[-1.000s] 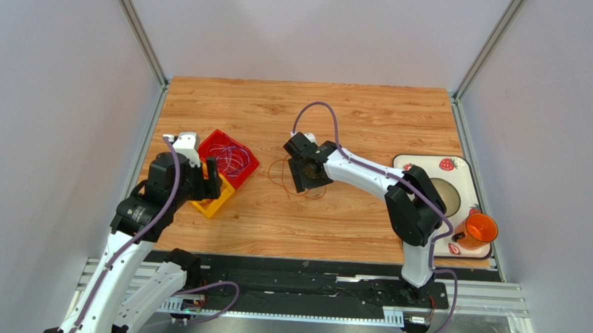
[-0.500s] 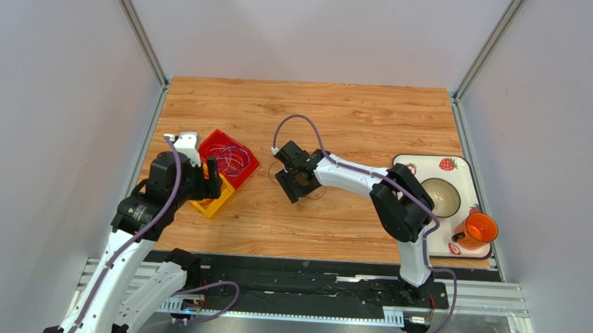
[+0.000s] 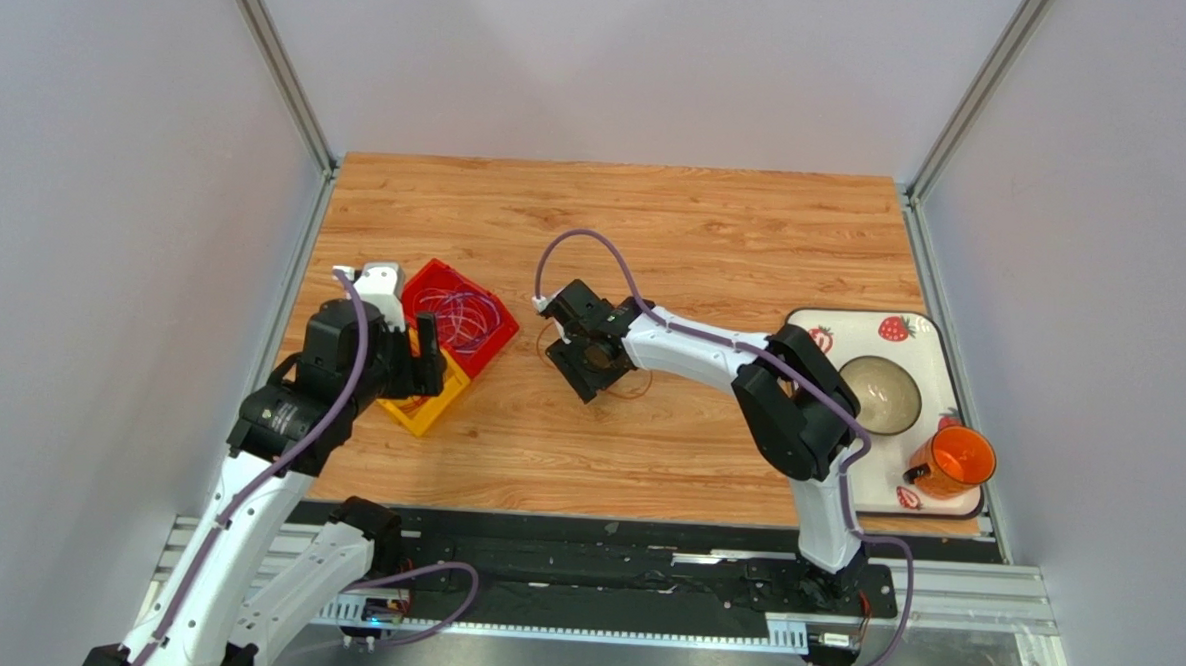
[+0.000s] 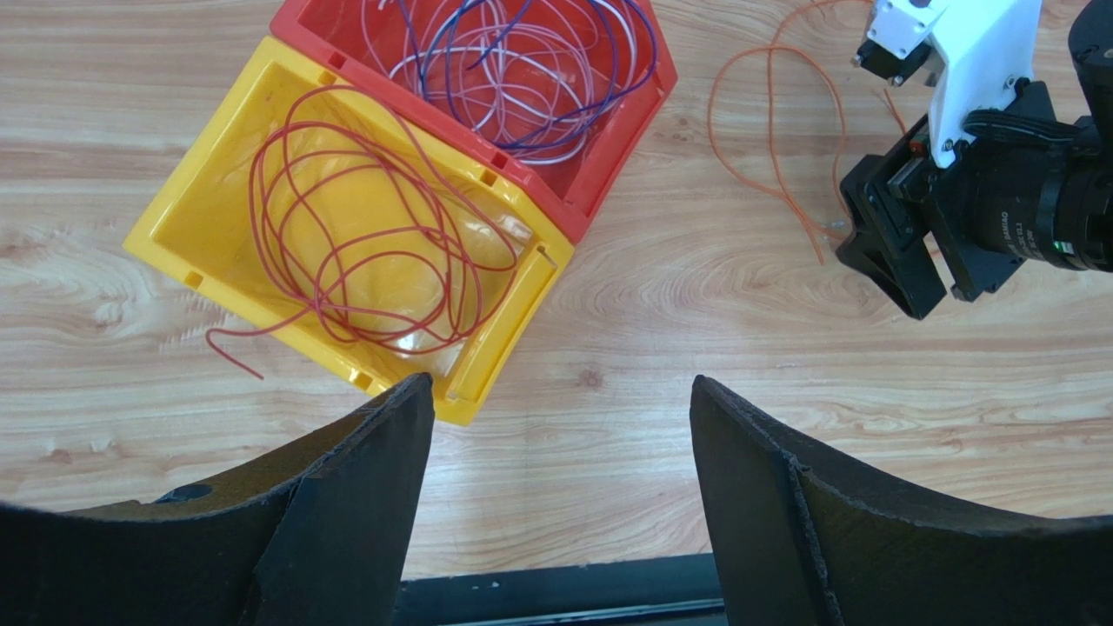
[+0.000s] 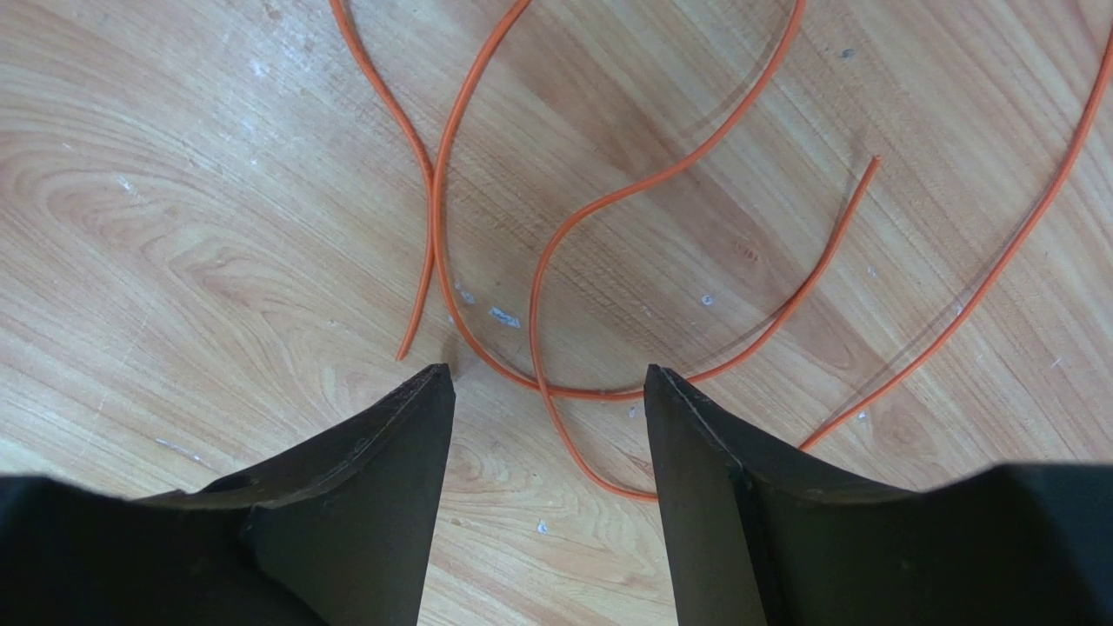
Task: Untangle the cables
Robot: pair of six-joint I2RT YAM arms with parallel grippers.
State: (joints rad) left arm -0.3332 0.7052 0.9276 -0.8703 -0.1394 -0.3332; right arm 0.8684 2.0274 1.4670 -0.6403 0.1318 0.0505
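A thin orange cable (image 5: 571, 235) lies in loose loops on the wooden table, also seen in the left wrist view (image 4: 774, 124). My right gripper (image 5: 549, 374) hovers low over it, open, with a strand running on the table between the fingertips; from above it sits mid-table (image 3: 590, 372). A dark red cable (image 4: 379, 228) is coiled in the yellow bin (image 4: 196, 209), one end trailing over the rim. Purple and whitish cables (image 4: 523, 65) fill the red bin (image 4: 614, 157). My left gripper (image 4: 558, 385) is open and holds nothing, above the yellow bin (image 3: 430, 359).
The two bins stand side by side at the left (image 3: 456, 342). At the right edge a strawberry-patterned tray (image 3: 915, 329) carries a bowl (image 3: 882, 394) and an orange cup (image 3: 962, 457). Grey walls close the table on three sides.
My right gripper has moved left and a little nearer, over the orange loops, and its hose swung left with it. The left arm has hardly moved.
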